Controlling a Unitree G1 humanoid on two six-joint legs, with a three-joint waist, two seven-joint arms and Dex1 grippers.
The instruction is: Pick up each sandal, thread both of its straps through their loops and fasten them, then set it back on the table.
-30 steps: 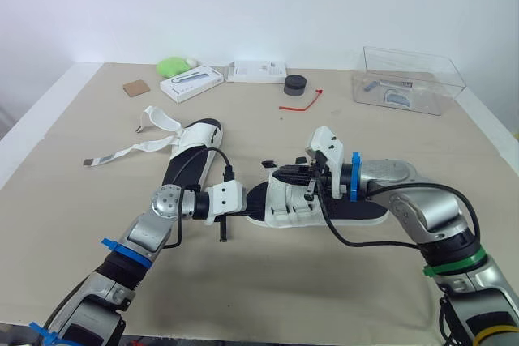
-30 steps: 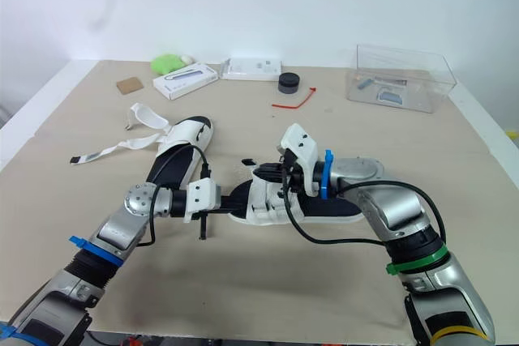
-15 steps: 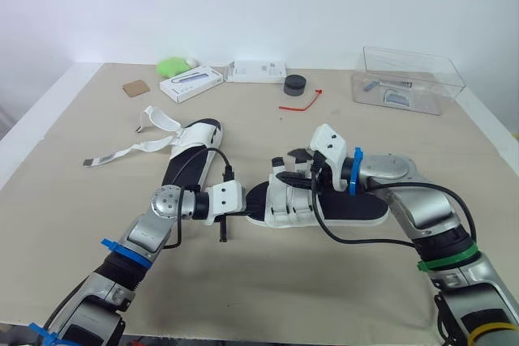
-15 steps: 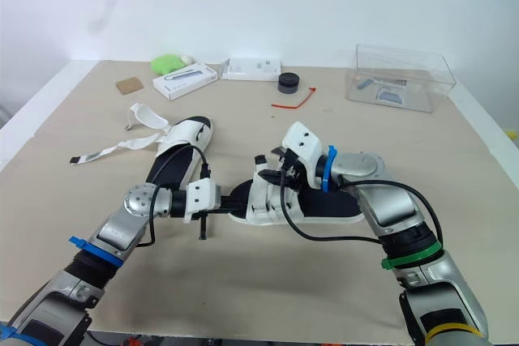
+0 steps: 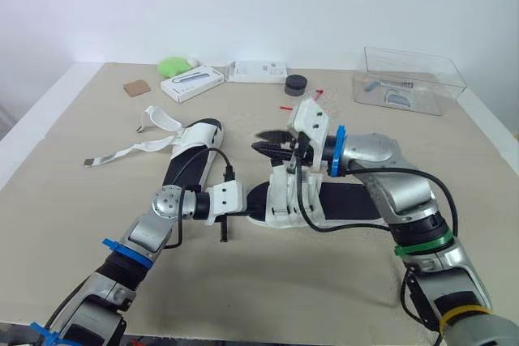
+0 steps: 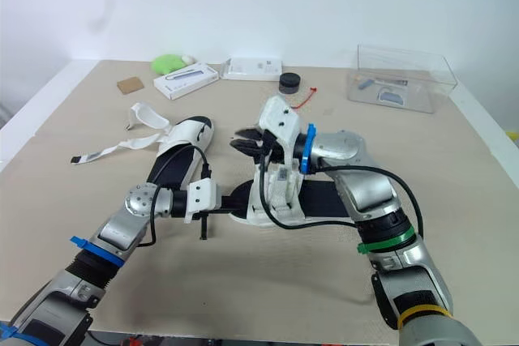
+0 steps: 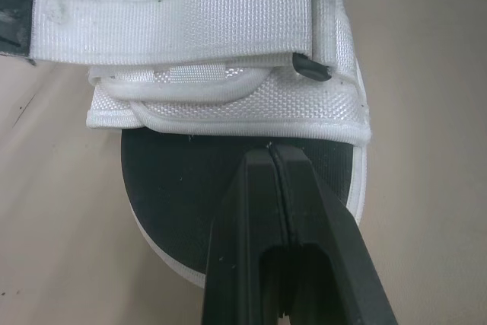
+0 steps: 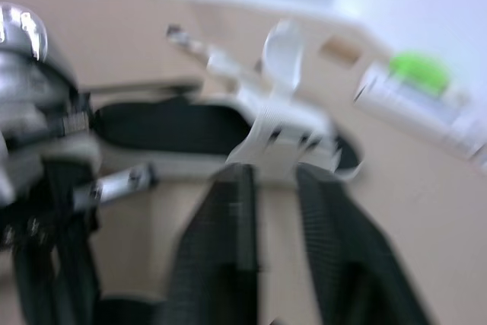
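The near sandal (image 5: pixel 349 204), black-soled with white straps (image 5: pixel 289 194), lies mid-table. Its front strap (image 7: pixel 190 20) is folded across the upper. My left gripper (image 5: pixel 225 210) is shut, its tips (image 7: pixel 272 151) resting on the toe of that sandal's sole (image 7: pixel 179 188). My right gripper (image 5: pixel 270 149) hovers open just above the near sandal's straps, pointing left. Between its fingers (image 8: pixel 228 218) I see the far sandal (image 8: pixel 190 123). That far sandal (image 5: pixel 191 155) lies to the left with both white straps (image 5: pixel 154 121) loose and spread on the table.
Along the far edge lie a green object (image 5: pixel 174 65), two white boxes (image 5: pixel 191 83) (image 5: pixel 259 70), a brown card (image 5: pixel 136 87), a black round piece (image 5: pixel 296 83) and a red tie (image 5: pixel 318 92). A clear plastic box (image 5: pixel 409 79) stands at the back right.
My right gripper has risen off the near sandal's straps and swung up and to the left. The left gripper and both sandals stay where they were.
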